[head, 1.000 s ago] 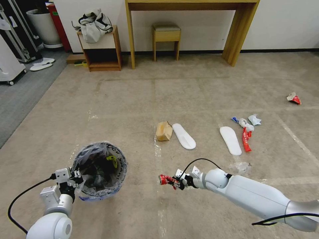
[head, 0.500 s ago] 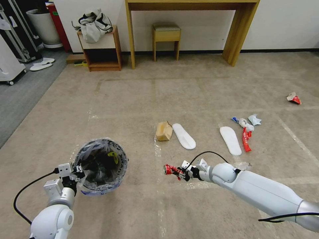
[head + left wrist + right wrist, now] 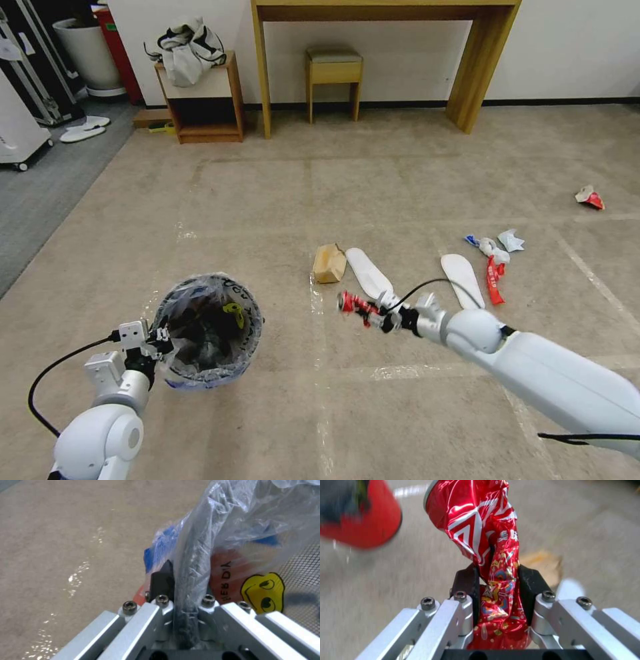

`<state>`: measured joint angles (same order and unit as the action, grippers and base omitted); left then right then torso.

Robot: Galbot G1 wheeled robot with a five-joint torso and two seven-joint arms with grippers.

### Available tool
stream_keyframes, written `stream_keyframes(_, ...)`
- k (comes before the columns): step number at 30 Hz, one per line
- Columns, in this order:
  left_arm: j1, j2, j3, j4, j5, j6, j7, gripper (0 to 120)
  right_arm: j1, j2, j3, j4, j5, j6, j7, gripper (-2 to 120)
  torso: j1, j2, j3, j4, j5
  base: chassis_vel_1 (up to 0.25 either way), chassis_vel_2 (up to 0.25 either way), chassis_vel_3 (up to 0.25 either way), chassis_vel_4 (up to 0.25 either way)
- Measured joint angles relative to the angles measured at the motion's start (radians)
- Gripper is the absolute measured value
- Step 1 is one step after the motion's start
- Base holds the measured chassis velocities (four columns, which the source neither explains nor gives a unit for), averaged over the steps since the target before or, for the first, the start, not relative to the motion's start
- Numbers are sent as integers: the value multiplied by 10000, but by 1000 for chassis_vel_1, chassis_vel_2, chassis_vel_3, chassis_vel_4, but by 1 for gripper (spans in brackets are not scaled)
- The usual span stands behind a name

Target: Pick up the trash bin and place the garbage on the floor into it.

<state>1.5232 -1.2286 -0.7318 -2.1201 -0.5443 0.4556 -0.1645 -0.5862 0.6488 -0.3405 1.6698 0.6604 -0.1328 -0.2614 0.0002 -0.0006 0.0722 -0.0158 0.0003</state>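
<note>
Crushed can (image 3: 352,305) has risen and swung farther out, pinched flat in the right gripper (image 3: 371,313), now held off the floor well right of the trash bin (image 3: 210,330). Left gripper (image 3: 157,338) is clamped on the bin's near-left rim. Left to collect: paper bag (image 3: 329,263), slippers (image 3: 369,273), wrapper (image 3: 494,279), far papers.

Bare floor (image 3: 300,347) between trash bin (image 3: 210,330) and crushed can (image 3: 353,305) — nothing intervening.
</note>
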Motion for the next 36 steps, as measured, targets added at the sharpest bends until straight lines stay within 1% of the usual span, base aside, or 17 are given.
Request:
stream_keyframes(2,87,138,65,-385,-260,306,-99,1,-375,-312,657,760,230,-29,201,20,0,0,0,1,2,0,0,0,0)
stream_keyframes(3,87,138,65,-385,-260,306,-99,1,-375,-312,657,760,230,-29,201,20,0,0,0,1,2,0,0,0,0)
stream_keyframes(5,164,337,118,-772,-438,614,-155,1,-1030,-741,1669,1667,519,-65,461,20,0,-1,0,-2,1,0,0,0,0)
stream_keyframes(7,179,371,126,-822,-451,647,-162,1,-1161,-812,1854,1804,575,-66,505,20,0,0,0,-1,1,0,0,0,0)
stream_keyframes(9,252,547,220,-1059,-496,813,-166,1,-2211,-1174,3154,2599,932,-37,675,20,0,0,0,0,1,0,0,0,0)
stream_keyframes(13,265,640,333,-1142,-639,897,-164,1,-2888,-1379,3898,3103,1176,22,697,20,0,0,-1,-2,4,0,0,0,0)
stream_keyframes(15,220,846,619,-1142,-766,976,-149,1,-3740,-1702,4863,3898,1457,193,636,20,0,0,0,-2,0,0,0,0,0)
stream_keyframes(18,135,978,819,-1098,-820,981,-109,1,-4165,-1849,5337,4380,1570,326,529,20,0,0,-1,-2,0,0,0,0,0)
stream_keyframes(19,135,978,819,-1098,-820,981,-109,1,-4165,-1849,5337,4380,1570,326,529,20,0,0,-1,-2,0,0,0,0,0)
stream_keyframes(21,28,1072,1101,-1095,-1043,1078,-71,1,-4426,-1982,5572,4886,1620,441,435,20,0,0,0,0,0,0,0,0,0)
stream_keyframes(22,28,1072,1101,-1095,-1043,1078,-71,1,-4426,-1982,5572,4886,1620,441,435,20,0,0,0,0,0,0,0,0,0)
stream_keyframes(25,-72,1143,1378,-1056,-1160,1153,-57,1,-4476,-2075,5594,5225,1604,521,329,20,-1,0,-1,-1,1,0,0,0,0)
stream_keyframes(27,-163,1212,1703,-995,-1341,1234,51,1,-4415,-2131,5496,5458,1481,583,181,20,0,0,0,0,0,0,0,0,0)
stream_keyframes(28,-163,1212,1703,-995,-1341,1234,51,1,-4415,-2131,5496,5458,1481,583,181,20,0,0,0,0,0,0,0,0,0)
stream_keyframes(30,-293,1225,1980,-902,-1439,1268,123,1,-4213,-2131,5229,5584,1391,611,105,20,0,0,1,-1,0,0,0,0,0)
stream_keyframes(32,-358,1225,2099,-870,-1536,1309,122,1,-4058,-2114,5015,5617,1337,620,62,20,0,0,1,-1,0,0,0,0,0)
stream_keyframes(36,-474,1187,2361,-971,-2119,1530,-85,1,-3554,-1952,4372,5606,1078,650,-67,20,0,-1,1,0,0,0,0,0,0)
